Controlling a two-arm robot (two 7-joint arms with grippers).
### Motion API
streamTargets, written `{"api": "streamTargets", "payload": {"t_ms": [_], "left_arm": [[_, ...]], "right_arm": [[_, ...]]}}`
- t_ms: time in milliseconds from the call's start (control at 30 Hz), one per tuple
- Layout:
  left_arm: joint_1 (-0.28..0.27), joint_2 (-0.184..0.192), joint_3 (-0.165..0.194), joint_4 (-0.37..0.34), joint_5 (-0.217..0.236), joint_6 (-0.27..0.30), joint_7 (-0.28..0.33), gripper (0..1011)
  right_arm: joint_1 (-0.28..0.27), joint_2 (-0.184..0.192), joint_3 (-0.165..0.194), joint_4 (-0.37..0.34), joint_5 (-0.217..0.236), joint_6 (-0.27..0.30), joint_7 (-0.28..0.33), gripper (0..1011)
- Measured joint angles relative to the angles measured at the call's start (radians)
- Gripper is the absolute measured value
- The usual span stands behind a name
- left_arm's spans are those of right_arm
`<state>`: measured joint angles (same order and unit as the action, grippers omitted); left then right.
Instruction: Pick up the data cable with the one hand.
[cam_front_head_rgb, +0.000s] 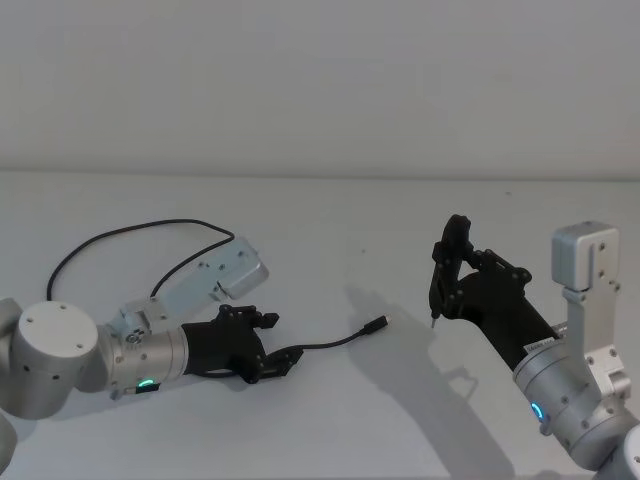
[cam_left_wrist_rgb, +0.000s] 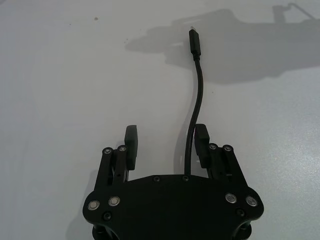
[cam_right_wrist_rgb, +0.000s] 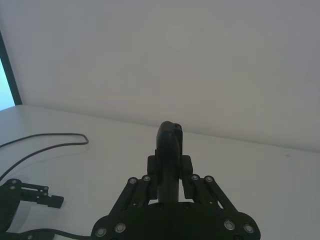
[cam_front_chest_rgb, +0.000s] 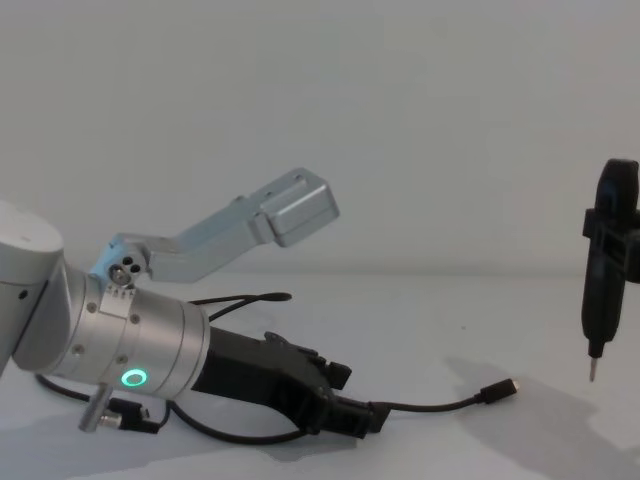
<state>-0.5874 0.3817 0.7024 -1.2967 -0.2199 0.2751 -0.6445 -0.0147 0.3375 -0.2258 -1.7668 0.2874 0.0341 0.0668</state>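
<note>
Data cable (cam_left_wrist_rgb: 196, 95) vanishes beneath left end effector (cam_left_wrist_rgb: 166, 134).

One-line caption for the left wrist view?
Open left gripper low over the table, data cable between its fingers, plug ahead.

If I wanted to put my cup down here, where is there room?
Bare white table stretches toward the wall behind the long thin black data cable, and in front between both arms. Crowded: around the open matte black left gripper, and under the narrow dark tool held by the right gripper.
</note>
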Motion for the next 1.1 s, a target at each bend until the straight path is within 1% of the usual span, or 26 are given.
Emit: {"api": "streamTargets", "payload": {"t_ms": [1100], "left_arm": [[0.000, -0.001, 0.000, 0.002, 0.001, 0.001, 0.001, 438]], "right_arm": [[0.000, 0.000, 0.000, 0.000, 0.000, 0.000, 0.000, 274]]}}
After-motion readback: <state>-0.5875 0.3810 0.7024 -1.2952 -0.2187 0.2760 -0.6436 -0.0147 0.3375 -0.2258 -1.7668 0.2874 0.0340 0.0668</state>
